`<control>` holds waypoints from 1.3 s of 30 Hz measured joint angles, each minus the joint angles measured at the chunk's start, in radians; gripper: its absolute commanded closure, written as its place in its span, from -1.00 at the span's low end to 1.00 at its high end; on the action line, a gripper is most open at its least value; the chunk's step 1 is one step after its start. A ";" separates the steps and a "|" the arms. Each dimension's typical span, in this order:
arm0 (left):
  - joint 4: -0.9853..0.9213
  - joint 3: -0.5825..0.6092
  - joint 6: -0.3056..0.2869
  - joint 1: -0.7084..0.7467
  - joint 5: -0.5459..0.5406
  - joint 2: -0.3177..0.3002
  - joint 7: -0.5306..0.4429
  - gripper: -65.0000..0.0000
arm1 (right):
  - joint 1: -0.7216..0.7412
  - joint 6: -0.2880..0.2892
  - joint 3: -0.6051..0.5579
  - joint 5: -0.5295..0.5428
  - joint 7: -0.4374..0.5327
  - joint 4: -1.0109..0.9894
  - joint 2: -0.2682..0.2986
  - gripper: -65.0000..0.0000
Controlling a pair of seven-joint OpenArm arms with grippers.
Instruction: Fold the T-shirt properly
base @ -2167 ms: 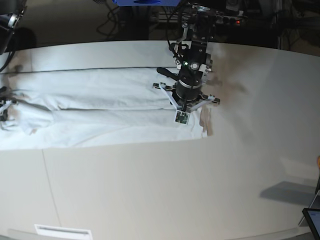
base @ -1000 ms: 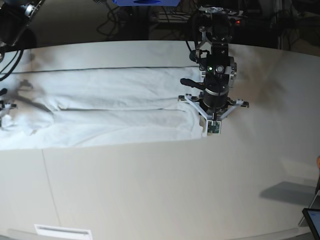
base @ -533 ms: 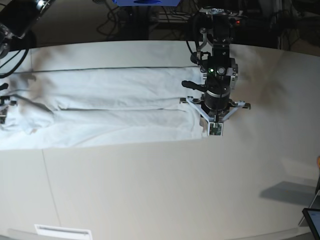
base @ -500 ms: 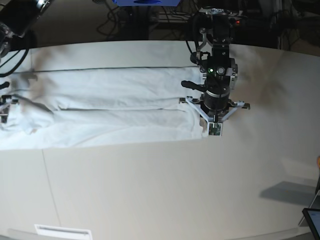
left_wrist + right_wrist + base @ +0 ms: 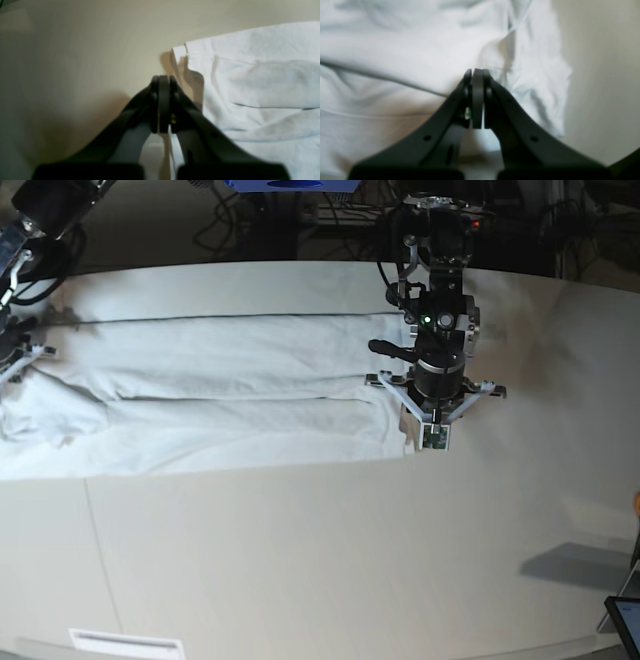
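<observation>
The white T-shirt [image 5: 230, 395] lies as a long folded strip across the table's far half. Its right end stops just left of my left gripper [image 5: 431, 430]. In the left wrist view that gripper [image 5: 161, 80] is shut, hovering over bare table beside the shirt's edge [image 5: 250, 82], and I see nothing between its fingers. My right gripper [image 5: 18, 352] is at the strip's far left end. In the right wrist view it [image 5: 475, 73] is shut above wrinkled cloth [image 5: 395, 50], and no cloth shows between the tips.
The off-white table [image 5: 300, 560] stretches toward the front. A dark screen corner [image 5: 625, 620] sits at the front right edge and a white label [image 5: 125, 643] at the front left. Cables and equipment [image 5: 300, 210] crowd the space behind the table.
My left arm slid right along the shirt to just past its right end, where the hem is still turned up. My right gripper moved from the left end's middle toward its far edge.
</observation>
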 measured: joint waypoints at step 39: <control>0.037 -0.508 -0.099 0.146 -1.015 -0.251 0.105 -1.00 | -0.013 0.099 -0.008 0.005 0.048 0.179 -0.020 0.96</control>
